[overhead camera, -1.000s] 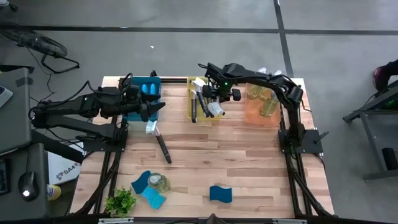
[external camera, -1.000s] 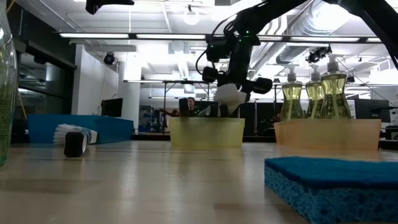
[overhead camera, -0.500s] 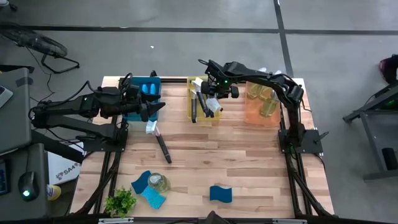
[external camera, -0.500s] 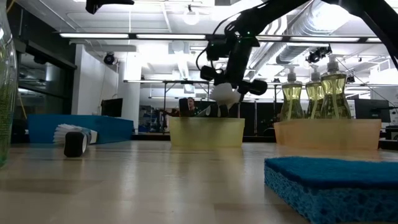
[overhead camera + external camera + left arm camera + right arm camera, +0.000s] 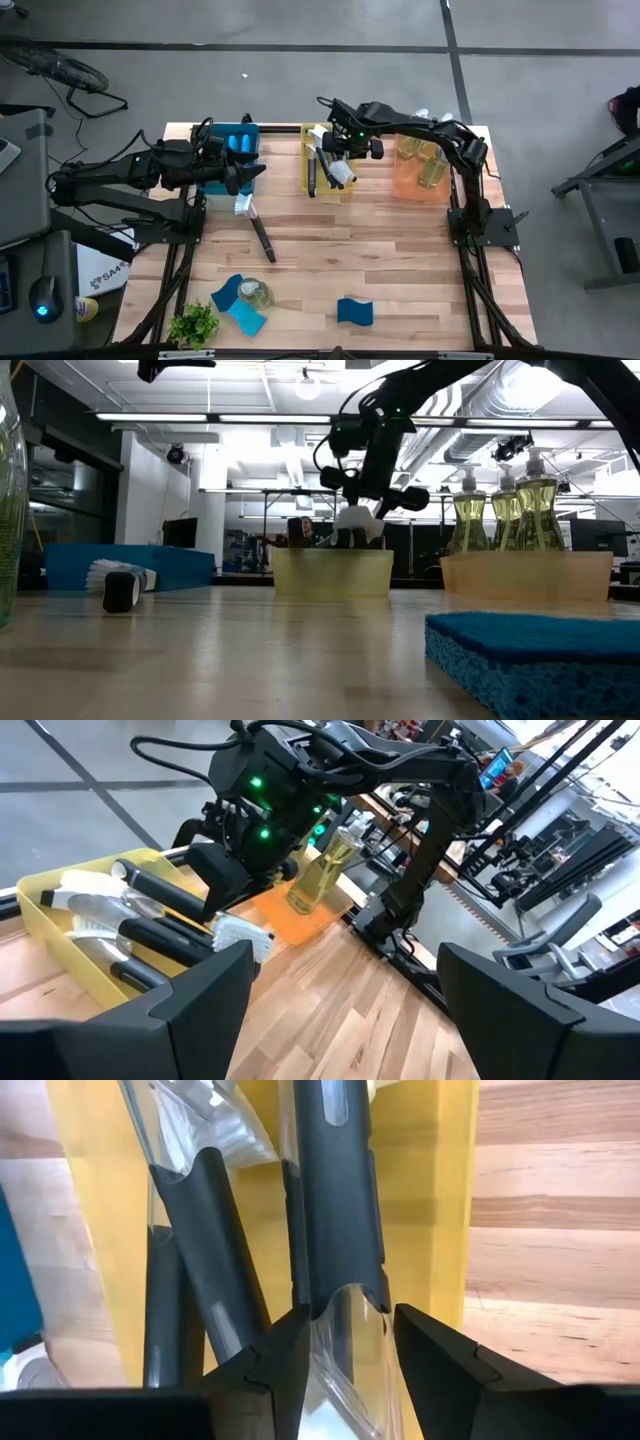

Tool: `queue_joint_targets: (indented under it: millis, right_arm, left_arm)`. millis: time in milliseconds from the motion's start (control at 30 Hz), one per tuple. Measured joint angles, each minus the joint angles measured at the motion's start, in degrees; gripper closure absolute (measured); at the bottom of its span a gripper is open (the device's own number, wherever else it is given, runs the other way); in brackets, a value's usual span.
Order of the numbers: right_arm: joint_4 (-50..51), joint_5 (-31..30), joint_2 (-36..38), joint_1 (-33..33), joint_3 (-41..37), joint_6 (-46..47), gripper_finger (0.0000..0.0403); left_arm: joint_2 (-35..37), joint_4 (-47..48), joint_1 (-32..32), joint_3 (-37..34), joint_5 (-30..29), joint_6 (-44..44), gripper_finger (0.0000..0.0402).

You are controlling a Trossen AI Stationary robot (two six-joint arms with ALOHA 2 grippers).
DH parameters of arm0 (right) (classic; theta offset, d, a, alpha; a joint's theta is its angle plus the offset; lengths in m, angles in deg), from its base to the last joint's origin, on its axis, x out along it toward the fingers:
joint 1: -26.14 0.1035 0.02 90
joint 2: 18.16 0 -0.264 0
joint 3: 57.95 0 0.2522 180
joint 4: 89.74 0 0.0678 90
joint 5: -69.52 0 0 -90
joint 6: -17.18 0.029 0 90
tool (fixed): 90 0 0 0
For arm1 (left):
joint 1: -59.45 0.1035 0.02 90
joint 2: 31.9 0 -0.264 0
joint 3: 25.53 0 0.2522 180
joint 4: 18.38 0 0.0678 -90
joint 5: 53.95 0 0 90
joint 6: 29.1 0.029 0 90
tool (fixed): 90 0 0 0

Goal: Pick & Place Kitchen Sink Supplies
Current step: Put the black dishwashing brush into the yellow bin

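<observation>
Lowering a dish brush (image 5: pixel 338 168) into the yellow bin (image 5: pixel 307 180) at the table's far middle; right gripper (image 5: pixel 345 150) clamps its handle. Next: release. Left gripper (image 5: pixel 245 175) waits wide by the blue bin (image 5: pixel 224 137).

The table (image 5: pixel 400 270) is pale wood planks with a smooth, faintly shiny finish. At its 12 o'clock edge the yellow bin (image 5: pixel 311 150) looks like translucent plastic; the orange bin (image 5: pixel 405 187) at 1 o'clock looks the same, and the blue bin (image 5: pixel 215 187) at 11 o'clock looks opaque. The dish brushes (image 5: pixel 335 1190) have matt black handles and clear glossy necks. The blue sponge (image 5: pixel 540 660) is rough and porous. The soap bottles (image 5: pixel 535 510) are clear and glossy.
</observation>
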State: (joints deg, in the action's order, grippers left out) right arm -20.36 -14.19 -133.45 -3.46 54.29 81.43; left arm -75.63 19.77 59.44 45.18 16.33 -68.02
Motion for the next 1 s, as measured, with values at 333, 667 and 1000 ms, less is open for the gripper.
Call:
queue_joint_targets:
  millis: [333, 667, 1000]
  right_arm:
    - [0.70, 0.42, 0.24, 0.00, 0.00, -6.22, 0.0237]
    - [-1.05, 2.49, 3.23, -0.38, 0.04, -14.00, 0.0147]
    - [-1.96, -2.02, 11.40, -1.94, 0.04, -18.55, 0.0134]
  left_arm:
    - [0.02, 0.26, -0.02, 0.00, 1.06, -0.37, 0.0090]
    - [0.02, 0.22, -0.01, 0.00, 1.20, -0.39, 0.0090]
    - [0.02, 1.82, 0.00, 0.00, 1.15, -1.59, 0.0090]
